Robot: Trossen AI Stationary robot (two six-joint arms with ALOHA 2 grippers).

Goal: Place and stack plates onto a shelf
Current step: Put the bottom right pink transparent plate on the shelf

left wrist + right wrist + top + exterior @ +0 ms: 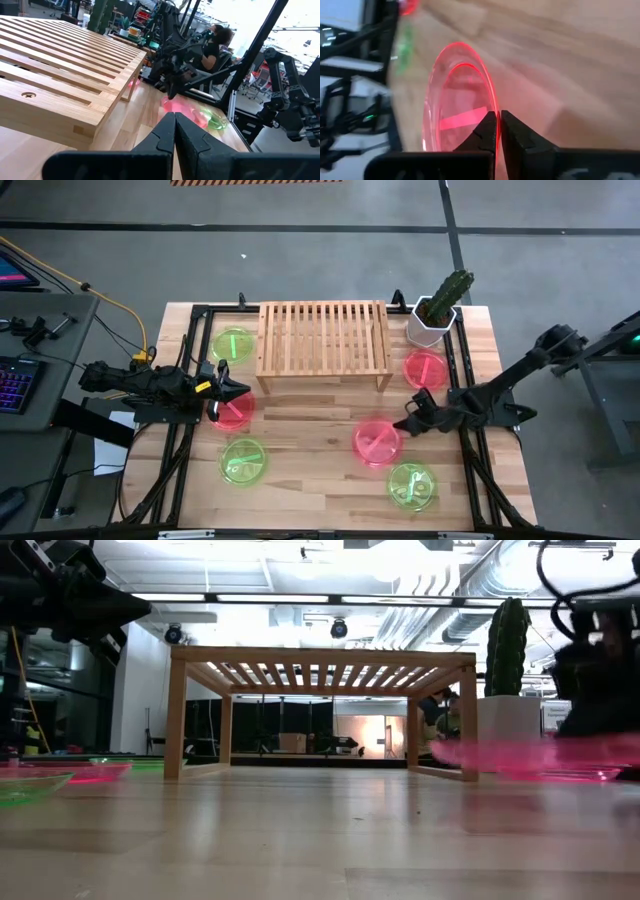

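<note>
right gripper (498,131) apparently pinching pink plate (457,112) rim

closed left hand (174,131), shelf (65,65), pink plate (186,106)

Potted cactus (446,298), green, in a white faceted pot (431,328), upper right of the plank tabletop (310,480) in the high view. Keyboard with coloured backlight (14,383) on a grey desk (50,330) at the left edge. Yellow cable (120,308) running from upper left toward the table. Grey floor with a dark line (300,227) across the top. Seated person (212,45) in the room, upper middle of the left wrist view.
</note>
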